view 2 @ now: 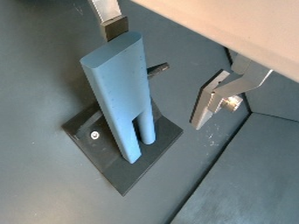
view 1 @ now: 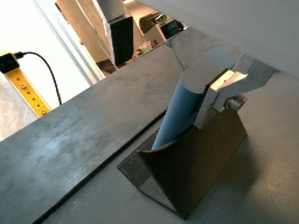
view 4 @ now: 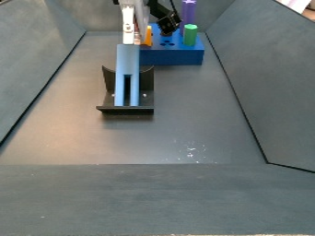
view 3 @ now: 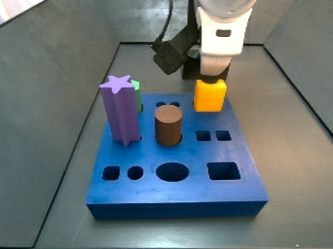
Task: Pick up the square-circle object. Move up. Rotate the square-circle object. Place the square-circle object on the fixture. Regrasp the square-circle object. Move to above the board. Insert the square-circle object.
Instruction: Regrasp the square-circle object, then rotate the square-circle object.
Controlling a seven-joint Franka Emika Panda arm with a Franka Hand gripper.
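The square-circle object [view 2: 117, 96] is a long grey-blue peg standing upright on the fixture [view 2: 117, 162], leaning against its dark bracket [view 1: 193, 166]. It also shows in a wrist view [view 1: 177, 114] and in a side view [view 4: 128, 74]. My gripper [view 2: 163, 63] is open at the peg's upper end. One finger's pad [view 2: 114, 31] sits close by the peg's top, and the other finger [view 2: 216, 98] stands well clear of it. The blue board [view 3: 176, 185] lies beyond the fixture [view 4: 127, 100]. The arm hides the peg in the side view facing the board.
On the board stand a purple star peg [view 3: 121, 112], a brown cylinder [view 3: 168, 126] and a yellow block [view 3: 209, 94]. Sloped dark walls [view 4: 246, 92] enclose the floor. A yellow bar with holes lies outside the wall.
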